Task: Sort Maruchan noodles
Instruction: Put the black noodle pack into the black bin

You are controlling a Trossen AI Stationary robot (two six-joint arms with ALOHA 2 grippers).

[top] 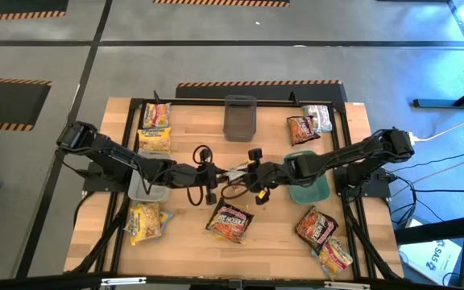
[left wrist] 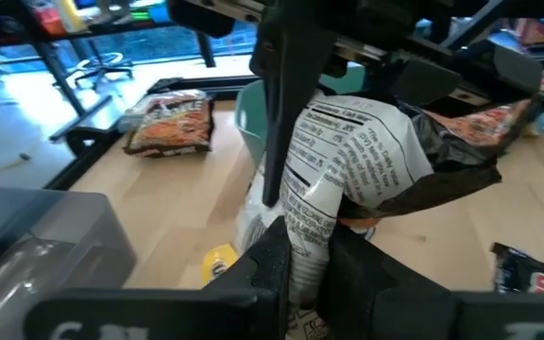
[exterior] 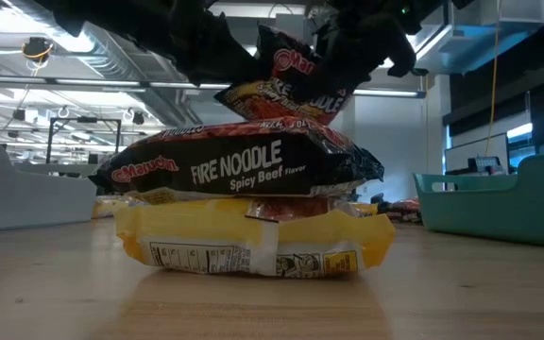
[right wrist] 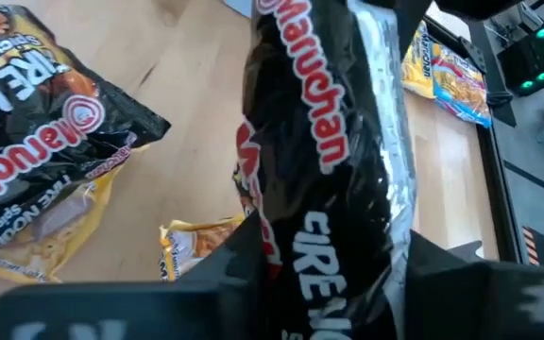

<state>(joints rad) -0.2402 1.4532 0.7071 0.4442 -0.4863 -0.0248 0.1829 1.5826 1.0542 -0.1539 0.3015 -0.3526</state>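
- Here, from the high view, my left gripper [top: 216,172] and my right gripper [top: 246,171] meet above the table [top: 272,234] centre.
- Low view: the dark packet [exterior: 296,83] hangs above two stacked packets [exterior: 253,203].
- Wrist views: both grippers are clenched on that packet.

On my wooden table [top: 192,133] a clear grey bin [top: 240,118] stands at the middle of the far edge, and a second grey bin [top: 145,187] sits toward the left edge. A teal bin [top: 311,189] sits toward the right edge; in the low view it [exterior: 499,206] rises at the right of the tabletop. Beyond the far edge, the grey floor carries yellow-and-black striped tape [top: 256,83].
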